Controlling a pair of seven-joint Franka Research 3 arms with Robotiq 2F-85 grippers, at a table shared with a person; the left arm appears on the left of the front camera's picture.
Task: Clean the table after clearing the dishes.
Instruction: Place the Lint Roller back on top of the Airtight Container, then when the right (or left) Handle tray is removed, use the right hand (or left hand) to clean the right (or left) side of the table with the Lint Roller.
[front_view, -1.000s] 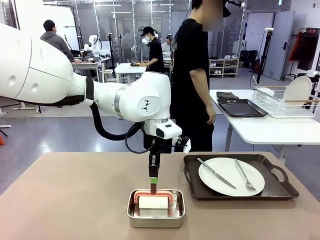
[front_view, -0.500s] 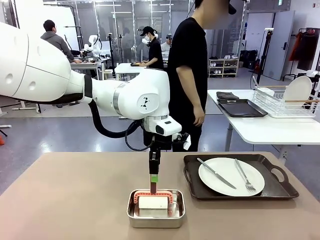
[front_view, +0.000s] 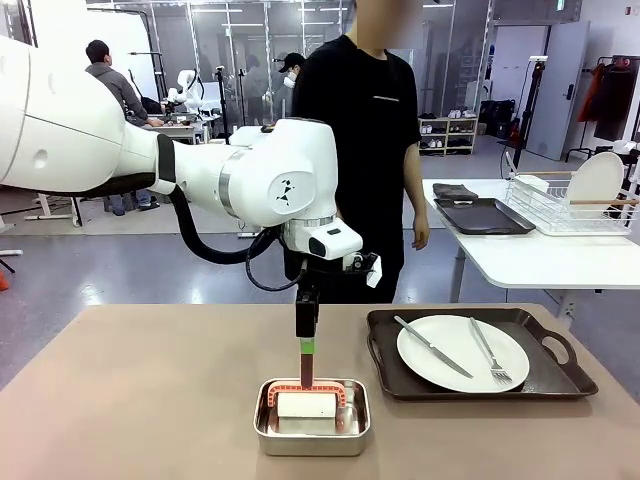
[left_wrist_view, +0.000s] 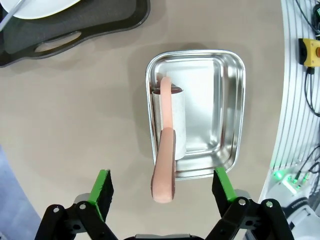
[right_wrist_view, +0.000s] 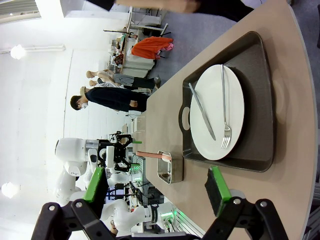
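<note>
**L hand open over roller tool; dishes not yet cleared**

L hand (left_wrist_view: 161, 175) hangs above the steel pan (front_view: 262, 422), fingers spread wide w/ the salmon handle (left_wrist_view: 165, 150) rising btw them; neither pad appears to touch it. The handle belongs to a white roller (front_view: 307, 404) lying in the pan, near the front edge of the desk (front_view: 130, 400). R hand (right_wrist_view: 156, 172), seen from its own wrist, is likewise apart & empty, off to the R side. The dishes, i.e. plate (front_view: 462, 352) w/ knife (front_view: 432, 346) & fork (front_view: 488, 352) on a dark tray (front_view: 565, 383), sit on the desk just R of the pan. A person (front_view: 365, 130) stands at the far edge.

Probable risks:
- (a) A grip taken high on the smooth handle may let the roller swing or slip, or drag the light pan along.
- (b) Wiping w/ the tray in place: arm or roller could knock it, so cutlery slides off.
- (c) If the person reaches for the tray, that reach may cross the L arm.
</note>
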